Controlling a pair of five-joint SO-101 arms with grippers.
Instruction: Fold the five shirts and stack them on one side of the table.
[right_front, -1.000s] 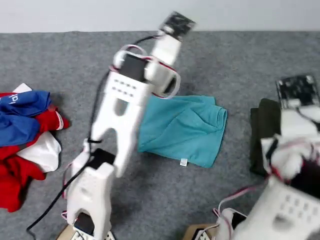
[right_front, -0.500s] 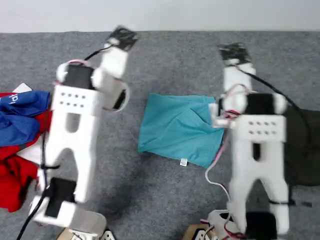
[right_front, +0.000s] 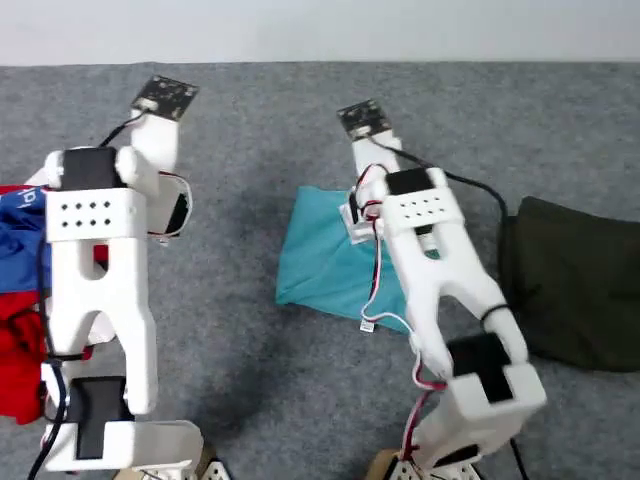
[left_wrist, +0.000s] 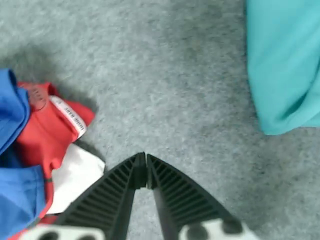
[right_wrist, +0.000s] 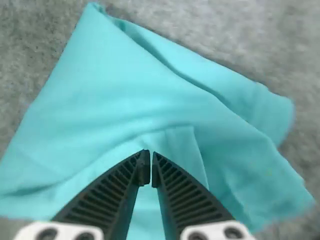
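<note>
**Grippers clenched over shirts**

Noted teal shirt (right_front: 318, 255) at frame centre on grey surface (right_front: 250, 380), below clenched right gripper (right_wrist: 148, 162). Noted dark shirt (right_front: 575, 285) at right edge and red-blue pile (right_front: 22, 290) at left edge, near clenched left gripper (left_wrist: 145, 165).

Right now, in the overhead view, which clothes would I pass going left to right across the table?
Pile of red and blue shirts → teal shirt → dark shirt.
</note>
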